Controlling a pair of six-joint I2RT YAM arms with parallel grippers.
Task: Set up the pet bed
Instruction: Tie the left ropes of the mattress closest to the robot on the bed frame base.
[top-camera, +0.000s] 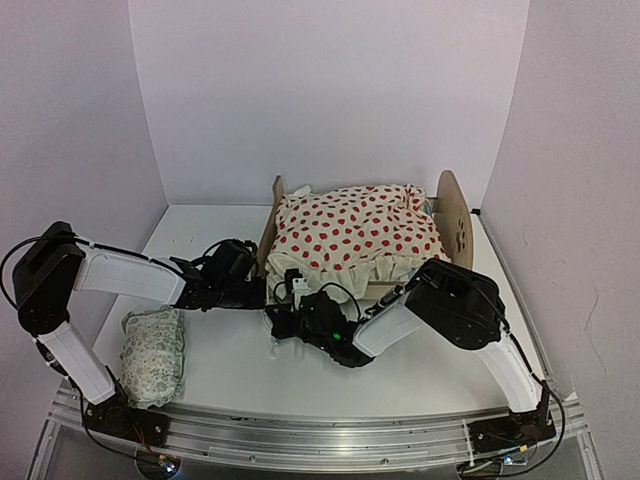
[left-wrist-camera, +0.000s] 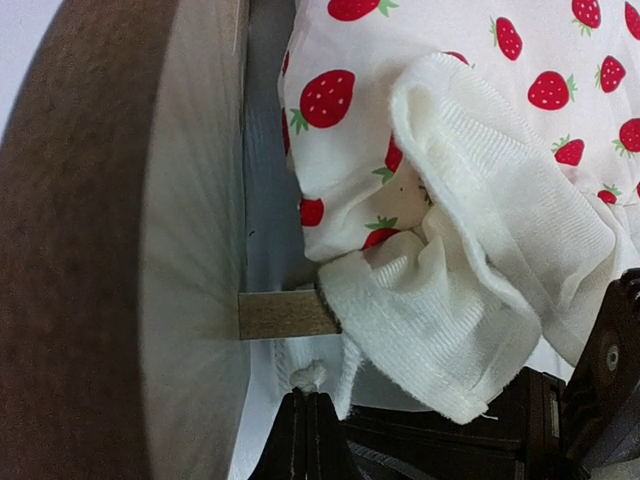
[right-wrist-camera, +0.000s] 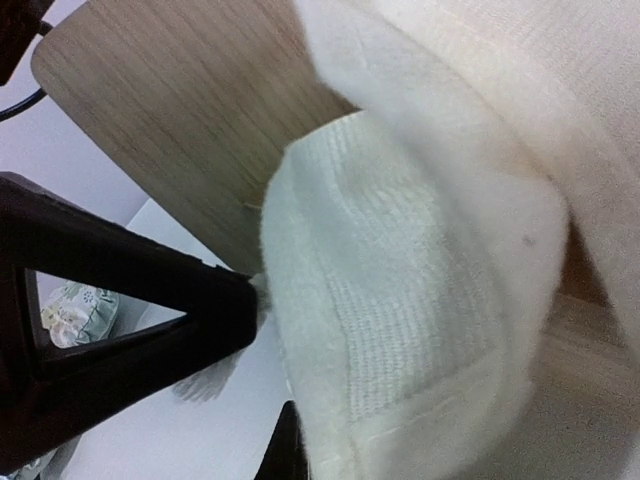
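A: Where now, the small light plywood pet bed (top-camera: 455, 225) with the rounded headboard?

B: At the back of the white tabletop (top-camera: 230, 370), middle to right, almost fully under the cream ruffled blanket with red strawberries (top-camera: 355, 235). Its low footboard (left-wrist-camera: 190, 250) just beside the left hand (left-wrist-camera: 307, 402).

A: And the hands?

B: Clenched, the left hand, with a small white tuft of cloth right at the fingertips; real pinch or only touch, cannot tell. Also clenched, the right hand (right-wrist-camera: 287, 450), close against the blanket's ruffle at the near corner; holding it or not, cannot tell.

A: Risks from here?

B: Probably a tug on the cloth, if pinched: could pull the blanket off crooked, or slide and tip the light frame. Also two hands very close together at one corner, so easy to bump. Then the small pale green-patterned pillow (top-camera: 155, 355), well apart, beside the left arm's base; may be swept by that arm.

A: Any writing to read?

B: None. No brand, no label anywhere.
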